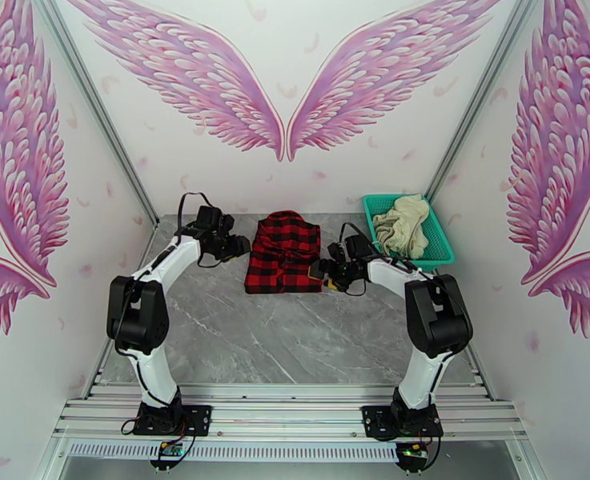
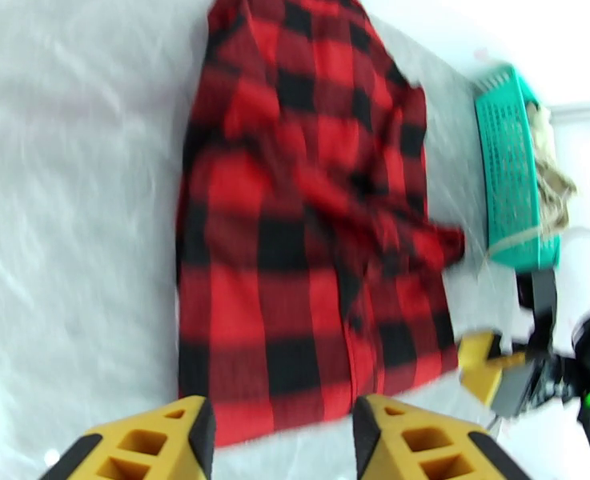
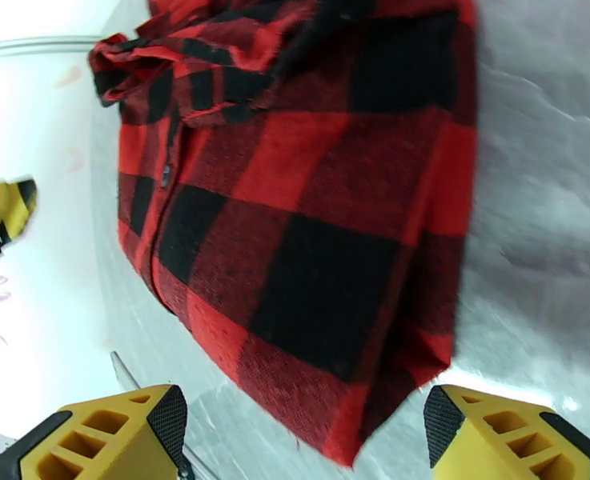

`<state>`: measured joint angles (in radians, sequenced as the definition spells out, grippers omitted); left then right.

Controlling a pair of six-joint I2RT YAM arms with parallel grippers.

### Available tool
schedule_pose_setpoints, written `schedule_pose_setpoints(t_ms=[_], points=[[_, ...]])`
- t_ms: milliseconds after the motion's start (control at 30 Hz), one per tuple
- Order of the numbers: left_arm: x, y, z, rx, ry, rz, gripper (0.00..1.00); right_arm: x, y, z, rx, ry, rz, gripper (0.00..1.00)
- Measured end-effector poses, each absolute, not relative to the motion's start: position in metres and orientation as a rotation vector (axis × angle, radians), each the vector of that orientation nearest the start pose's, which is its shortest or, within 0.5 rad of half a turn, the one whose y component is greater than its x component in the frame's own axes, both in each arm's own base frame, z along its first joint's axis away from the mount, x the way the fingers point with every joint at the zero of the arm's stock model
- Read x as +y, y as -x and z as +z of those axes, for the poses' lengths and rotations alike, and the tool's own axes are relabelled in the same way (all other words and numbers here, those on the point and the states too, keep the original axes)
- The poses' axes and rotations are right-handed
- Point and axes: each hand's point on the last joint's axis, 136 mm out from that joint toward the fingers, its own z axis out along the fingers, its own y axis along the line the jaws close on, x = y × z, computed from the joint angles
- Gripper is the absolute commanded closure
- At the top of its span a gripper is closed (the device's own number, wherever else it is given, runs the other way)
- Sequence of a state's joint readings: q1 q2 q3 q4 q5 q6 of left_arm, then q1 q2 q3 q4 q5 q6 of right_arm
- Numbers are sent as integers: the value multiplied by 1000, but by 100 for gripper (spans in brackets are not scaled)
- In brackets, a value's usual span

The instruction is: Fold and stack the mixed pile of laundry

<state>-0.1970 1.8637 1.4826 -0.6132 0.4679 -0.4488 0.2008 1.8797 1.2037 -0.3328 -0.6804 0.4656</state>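
Evidently the red-and-black shirt (image 1: 282, 254) lies only partly folded, sleeves laid inward, at the middle of the top view, flat on the grey table (image 1: 295, 346), with the left gripper (image 1: 232, 243) just off its left edge and the right gripper (image 1: 329, 271) just off its right edge, both with jaws spread and empty, as suits an unfinished fold. Meanwhile the cream garment (image 1: 403, 224) sits bunched in the teal basket (image 1: 445, 248) at the upper right, so I judge 0 of 2 pieces done, with the right gripper nearer the other
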Motion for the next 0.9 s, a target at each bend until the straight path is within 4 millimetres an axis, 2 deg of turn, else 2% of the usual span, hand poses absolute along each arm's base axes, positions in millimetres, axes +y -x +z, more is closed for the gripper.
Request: schedule_pose_setpoints(t_ms=[133,200,400,467,633,833,900], points=[[-169,-419,104,2712,168,-855,49,201,-417,78,2583,-26,1178,17],[-168,-413,96,2733,176,-854,49,204,-418,76,2576,-13,1197,19],[-170,-419,96,2707,166,-867,49,208,-415,76,2559,9,1246,26],[-171,-421,91,2708,166,-875,49,209,-408,71,2568,4,1280,30],[-171,-421,67,2754,179,-870,49,208,-391,56,2616,-30,1305,40],[-165,-418,35,2826,203,-821,51,205,-387,41,2666,-81,1294,57],[-161,-418,27,2847,217,-790,51,204,-384,33,2699,-116,1285,58]])
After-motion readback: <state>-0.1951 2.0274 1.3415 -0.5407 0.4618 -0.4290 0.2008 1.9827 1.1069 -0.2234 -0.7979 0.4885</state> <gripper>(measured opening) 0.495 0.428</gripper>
